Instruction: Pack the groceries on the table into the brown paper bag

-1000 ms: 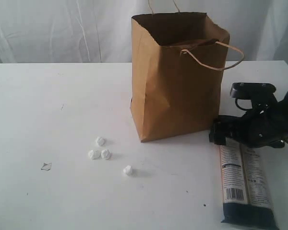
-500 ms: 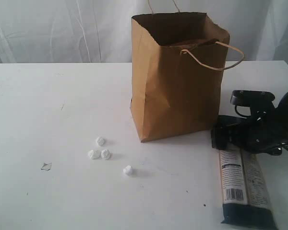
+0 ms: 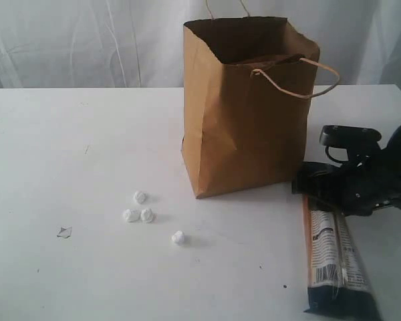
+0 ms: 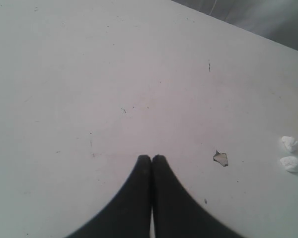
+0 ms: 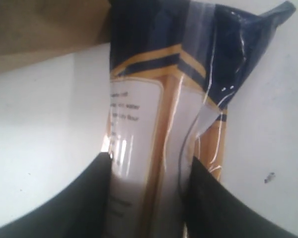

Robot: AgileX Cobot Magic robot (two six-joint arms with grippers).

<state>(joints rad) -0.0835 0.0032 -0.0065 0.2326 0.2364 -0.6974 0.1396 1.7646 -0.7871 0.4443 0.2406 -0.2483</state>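
The brown paper bag [image 3: 247, 114] stands upright and open-topped at the middle back of the table [image 3: 67, 147]. Right of its base lies the long dark noodle packet [image 3: 331, 261], running toward the front edge. My right gripper [image 3: 313, 190] is at the packet's far end, close to the bag. In the right wrist view both fingers of the right gripper [image 5: 151, 161] press the sides of the noodle packet [image 5: 154, 99], with the bag's wall [image 5: 44, 29] just beyond. My left gripper [image 4: 151, 157] is shut and empty above bare tabletop; it does not show in the exterior view.
Several small white crumpled balls [image 3: 140, 212] lie left of the bag's front, one more [image 3: 178, 237] nearer the front edge. A small torn scrap [image 3: 64, 232] lies further left and also shows by the left gripper [image 4: 220, 158]. A white curtain hangs behind the table.
My right gripper has dropped slightly and its fingers have closed in on the noodle packet. The packet has pinched narrower and rolled a little. The left gripper has not changed.
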